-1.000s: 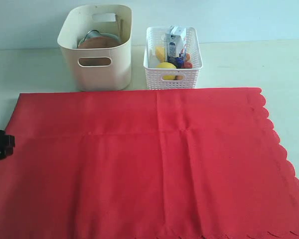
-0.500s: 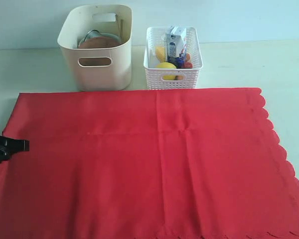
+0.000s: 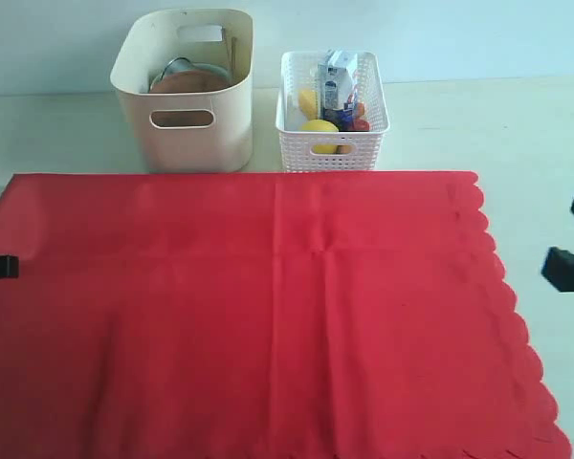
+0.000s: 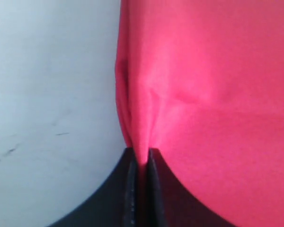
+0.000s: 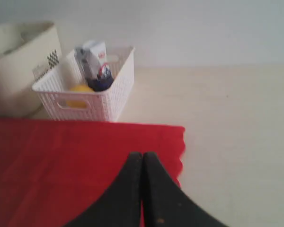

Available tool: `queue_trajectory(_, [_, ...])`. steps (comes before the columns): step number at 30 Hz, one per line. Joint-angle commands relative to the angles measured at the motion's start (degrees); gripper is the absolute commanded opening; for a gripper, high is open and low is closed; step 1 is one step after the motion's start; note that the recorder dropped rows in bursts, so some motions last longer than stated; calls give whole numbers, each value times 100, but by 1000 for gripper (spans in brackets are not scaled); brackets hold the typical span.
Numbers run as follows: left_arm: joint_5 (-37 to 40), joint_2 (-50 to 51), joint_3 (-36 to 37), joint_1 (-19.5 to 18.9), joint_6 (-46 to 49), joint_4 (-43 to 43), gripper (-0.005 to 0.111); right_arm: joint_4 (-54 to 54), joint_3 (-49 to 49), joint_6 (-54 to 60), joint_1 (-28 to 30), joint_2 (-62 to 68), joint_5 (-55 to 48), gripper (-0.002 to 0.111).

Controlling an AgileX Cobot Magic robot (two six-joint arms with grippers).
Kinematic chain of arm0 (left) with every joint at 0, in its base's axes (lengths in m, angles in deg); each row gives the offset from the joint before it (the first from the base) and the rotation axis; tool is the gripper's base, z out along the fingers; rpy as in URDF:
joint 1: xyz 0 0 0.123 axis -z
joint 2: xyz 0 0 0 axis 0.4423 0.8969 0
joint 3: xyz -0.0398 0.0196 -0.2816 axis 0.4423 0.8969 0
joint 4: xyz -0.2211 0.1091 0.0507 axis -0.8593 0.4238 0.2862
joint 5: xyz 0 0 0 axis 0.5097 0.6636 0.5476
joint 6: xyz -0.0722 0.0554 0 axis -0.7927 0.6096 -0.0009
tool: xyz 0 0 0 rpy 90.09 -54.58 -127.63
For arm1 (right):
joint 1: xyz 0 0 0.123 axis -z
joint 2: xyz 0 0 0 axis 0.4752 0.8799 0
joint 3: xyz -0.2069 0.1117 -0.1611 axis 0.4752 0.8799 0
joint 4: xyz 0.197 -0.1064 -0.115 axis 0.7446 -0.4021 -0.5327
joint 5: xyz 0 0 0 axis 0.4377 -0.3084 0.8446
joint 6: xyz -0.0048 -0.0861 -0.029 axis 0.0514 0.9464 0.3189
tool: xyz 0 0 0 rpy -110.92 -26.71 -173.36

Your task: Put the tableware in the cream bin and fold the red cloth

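With tableware (image 3: 184, 78) in the cream bin (image 3: 187, 143), left gripper (image 4: 142, 160) clamps the flat red cloth (image 3: 268, 316) at its left edge, seemingly to lift for folding; right gripper (image 5: 143, 161) hovers beyond the scalloped side, fingers together, empty.

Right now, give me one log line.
left pincer: shut on red cloth edge; right pincer: shut, empty; red cloth: unfolded; plate: in cream bin

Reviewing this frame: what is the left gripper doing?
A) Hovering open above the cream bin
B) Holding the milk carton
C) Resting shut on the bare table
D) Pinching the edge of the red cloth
D: in the left wrist view the left gripper is closed on a puckered fold at the edge of the red cloth.
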Motion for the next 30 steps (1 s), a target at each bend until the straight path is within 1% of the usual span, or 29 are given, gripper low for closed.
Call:
queue_trajectory(1, [6,-49,-33,-516,2,-22,0,-136,-466,32,31,1616,-8,0])
queue_trajectory(5, [15,-117,-33,-552,-13,-22,0,-136,-815,32,31,2844,-34,0])
queue_trajectory(7, [167,-239,-45,-540,-13,-22,0,-136,-1000,32,31,3357,-168,0])
queue_trajectory(9, [485,-435,-91,-540,-34,-36,0,-230,-1146,32,31,3694,-346,0])
queue_trajectory(12, [1197,-857,-300,-485,-34,-100,0,-494,-1381,32,31,4148,-816,0])
queue_trajectory(14, [1594,-1150,-456,-285,-34,-105,0,-502,-1516,32,31,4335,-1022,0])
queue_trajectory(17, [1963,-1529,-654,216,-34,-131,0,-502,-1573,32,31,4458,-1054,0])
queue_trajectory(22, [2368,-1905,-1031,1351,-34,-442,0,-502,-1573,32,31,4460,-1112,0])
queue_trajectory(24, [2447,-1941,-1225,1835,-34,-632,0,-502,-1573,32,31,4460,-1172,0])
queue_trajectory(25, [2583,-1931,-1447,2291,-54,-686,0,-502,-1573,32,31,4460,-1172,0])
queue_trajectory(26, [2595,-1921,-1551,2462,-78,-687,0,-502,-1573,32,31,4460,-1172,0])
queue_trajectory(27, [2575,-1892,-1713,2867,-108,-687,0,-502,-1573,32,31,4460,-1172,0])
queue_trajectory(28, [2575,-1868,-1774,3051,-172,-687,0,-502,-1573,32,31,4460,-1172,0])
queue_trajectory(29, [2543,-1804,-1922,3388,-233,-687,0,-502,-1573,32,31,4460,-1172,0])
queue_trajectory(30, [2529,-1765,-1984,3518,-277,-687,0,-502,-1573,32,31,4460,-1172,0])
